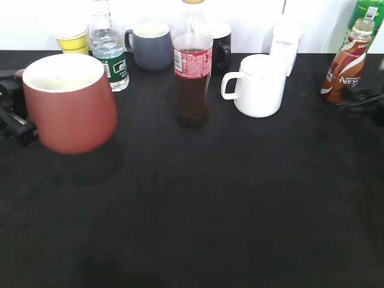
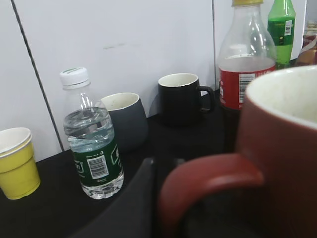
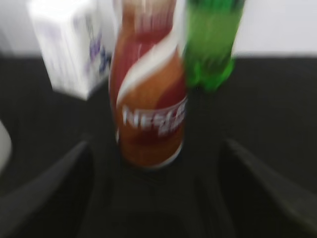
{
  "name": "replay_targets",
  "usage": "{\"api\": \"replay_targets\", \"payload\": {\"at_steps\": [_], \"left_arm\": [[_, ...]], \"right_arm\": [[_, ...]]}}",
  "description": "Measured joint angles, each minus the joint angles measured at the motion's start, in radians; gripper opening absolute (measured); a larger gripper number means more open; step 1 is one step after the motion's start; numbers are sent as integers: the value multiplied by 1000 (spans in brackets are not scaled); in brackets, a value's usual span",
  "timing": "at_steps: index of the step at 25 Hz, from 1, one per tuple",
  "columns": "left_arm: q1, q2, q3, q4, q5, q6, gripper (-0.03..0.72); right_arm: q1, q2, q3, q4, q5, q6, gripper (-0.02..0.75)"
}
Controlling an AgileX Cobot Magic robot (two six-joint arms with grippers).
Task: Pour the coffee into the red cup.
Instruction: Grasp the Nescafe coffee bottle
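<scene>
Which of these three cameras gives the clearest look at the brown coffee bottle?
The exterior view: the coffee bottle stands whole and sharp at the far right. The right wrist view shows it close but blurred; the left wrist view catches only a sliver.

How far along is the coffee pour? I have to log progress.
Done: the left gripper holds the red cup by its handle. In hand: the right gripper is open, its fingers nearing the Nescafe coffee bottle, not yet gripping. Left: grasp, lift and pour; the cup looks empty.
</scene>
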Motion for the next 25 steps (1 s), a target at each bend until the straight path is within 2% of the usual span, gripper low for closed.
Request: {"api": "replay_targets", "payload": {"at_steps": [2,14,18,21,25], "left_arm": [[0,0,0,0,0,0,57],[0,0,0,0,0,0,57],[0,0,0,0,0,0,57],[0,0,0,0,0,0,57],[0,0,0,0,0,0,57]], "right_arm": [[0,57,-49,-14,-16,0,664],[0,302,-347,-5,-35,29,650],[0,359,-423,-5,-38,29,617],[0,390,-444,-10,-40,29,538],[0,393,-445,-40,-50,29,533]]}}
